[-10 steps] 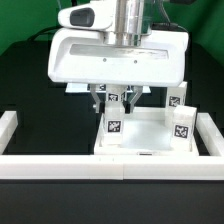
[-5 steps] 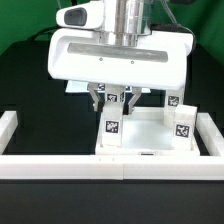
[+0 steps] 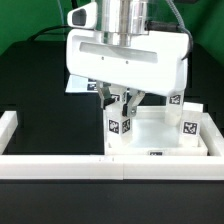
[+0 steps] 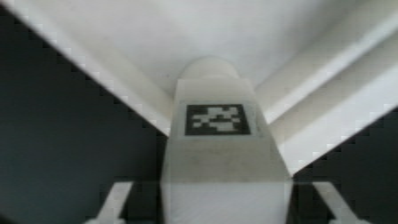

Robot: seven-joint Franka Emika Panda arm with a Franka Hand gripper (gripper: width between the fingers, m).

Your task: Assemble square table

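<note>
We see the gripper (image 3: 124,102) clenched on a tagged leg (image 4: 219,135) — held upright over the square table top (image 3: 158,138), another leg (image 3: 187,124) standing near its corner.

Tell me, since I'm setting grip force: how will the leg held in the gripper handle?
The leg looks like smooth moulded plastic, so probably stiff, light and a bit slippery. The gripper holds it near one end, so it may pivot if bumped against the tabletop.

Border rail (image 3: 60,166) walls front edge — tabletop (image 3: 150,140) pressed against it; black mat (image 3: 50,125) open.
</note>
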